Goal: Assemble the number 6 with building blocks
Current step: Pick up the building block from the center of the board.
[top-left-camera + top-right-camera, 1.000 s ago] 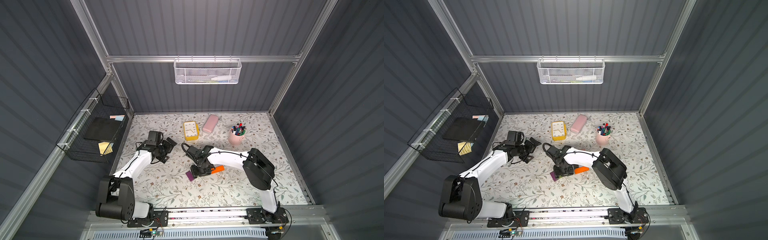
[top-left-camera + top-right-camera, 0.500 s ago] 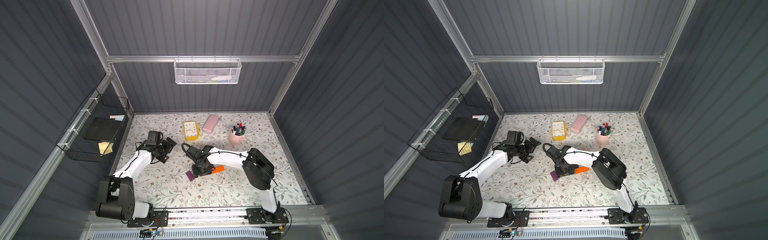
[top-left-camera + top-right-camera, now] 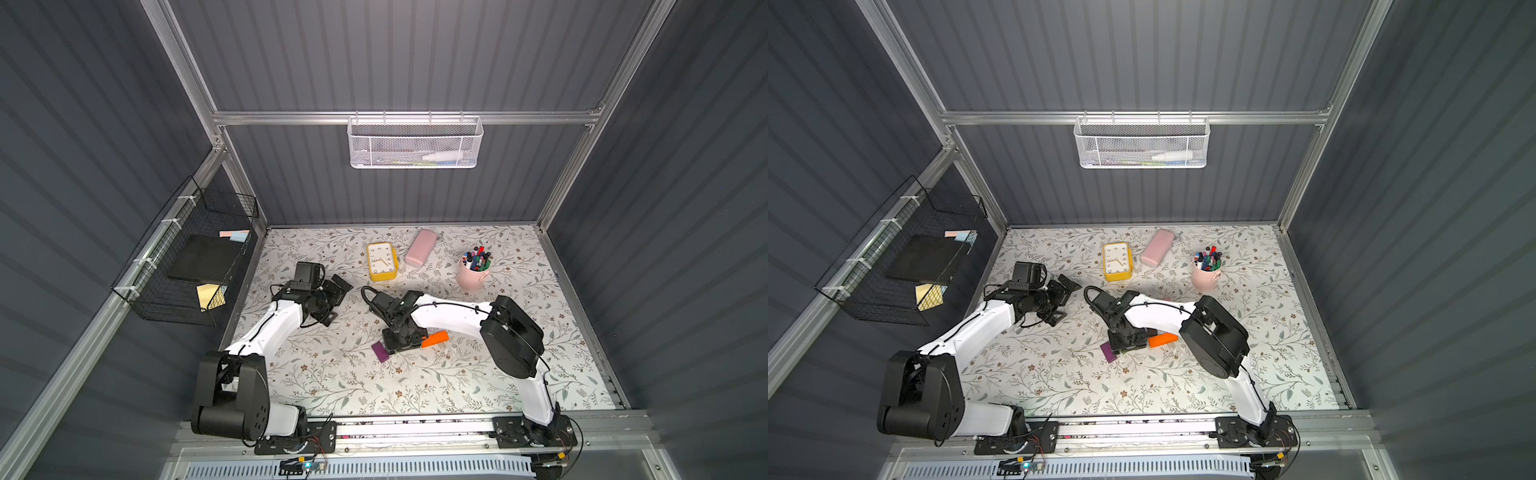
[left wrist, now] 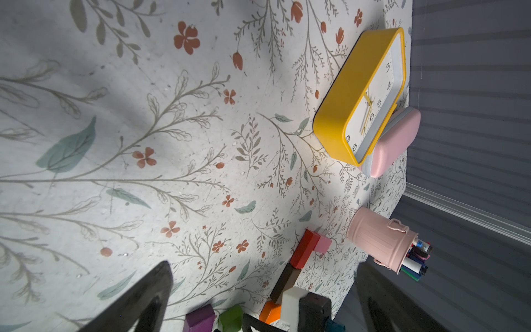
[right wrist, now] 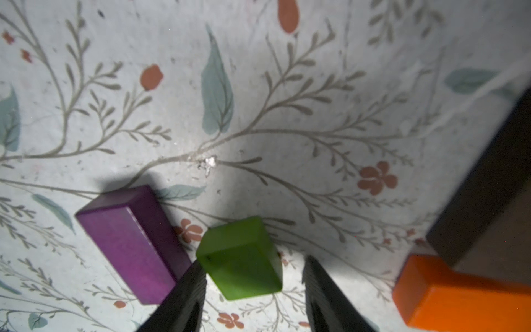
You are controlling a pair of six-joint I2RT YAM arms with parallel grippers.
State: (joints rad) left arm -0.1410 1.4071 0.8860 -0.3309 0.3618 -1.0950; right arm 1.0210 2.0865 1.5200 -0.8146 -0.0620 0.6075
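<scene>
My right gripper (image 5: 254,287) points down at the table with its jaws open on either side of the small green cube (image 5: 240,257). One finger (image 5: 184,296) touches the cube and a gap shows at the other. The purple block (image 5: 130,244) lies loose right beside it, and shows in both top views (image 3: 380,352) (image 3: 1109,353). The red block (image 4: 304,248) and dark brown block (image 4: 286,283) lie end to end. The pink block (image 4: 324,243) sits at the red one's far end, the orange block (image 3: 434,338) at the brown one's near end. My left gripper (image 3: 336,291) hovers open and empty to the left.
A yellow clock (image 3: 381,261), a rounded pink case (image 3: 420,247) and a pink cup of pens (image 3: 473,270) stand along the back of the floral table. A black wire basket (image 3: 187,266) hangs on the left wall and a white mesh basket (image 3: 415,143) on the back wall.
The right gripper's jaws have drawn closer together around the green cube. The left arm has stayed where it was.
</scene>
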